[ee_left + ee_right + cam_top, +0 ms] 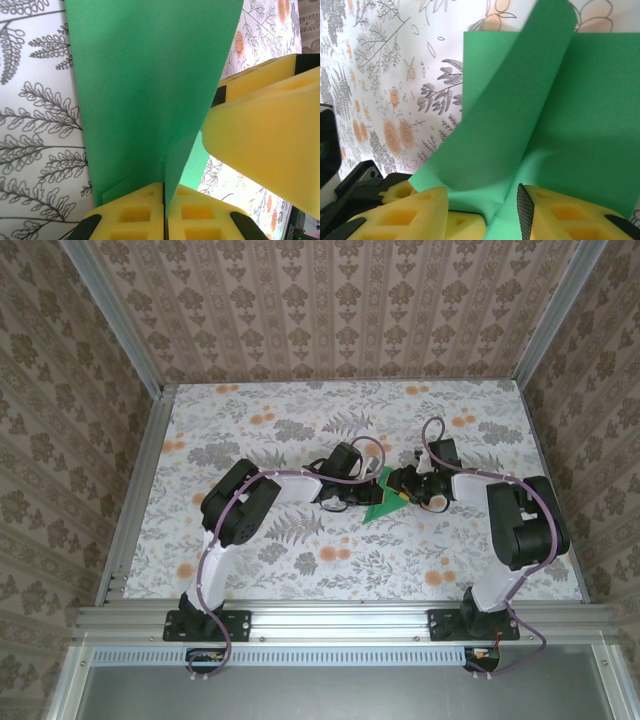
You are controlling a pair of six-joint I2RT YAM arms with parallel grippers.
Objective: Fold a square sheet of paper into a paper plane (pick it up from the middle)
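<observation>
**Green sheet clamped by the left jaws, straddled by the right**

At the bottom edge of the left wrist view, the left gripper point(163, 189) is seen closed. Its yellow pads point(135, 215) are pressed together on a raised crease of the square sheet of paper point(150, 85), whose long axis runs away from the pads toward the top of the frame. At the bottom of the right wrist view, the right gripper point(485, 197) is held partly apart, and a loose fold passes through the gap without being visibly pinched. In the top view the sheet is found at frame centre on the floral tabletop point(250, 570), between the two grippers, with both arms equally close. No brand, label or writing can be read.
</observation>
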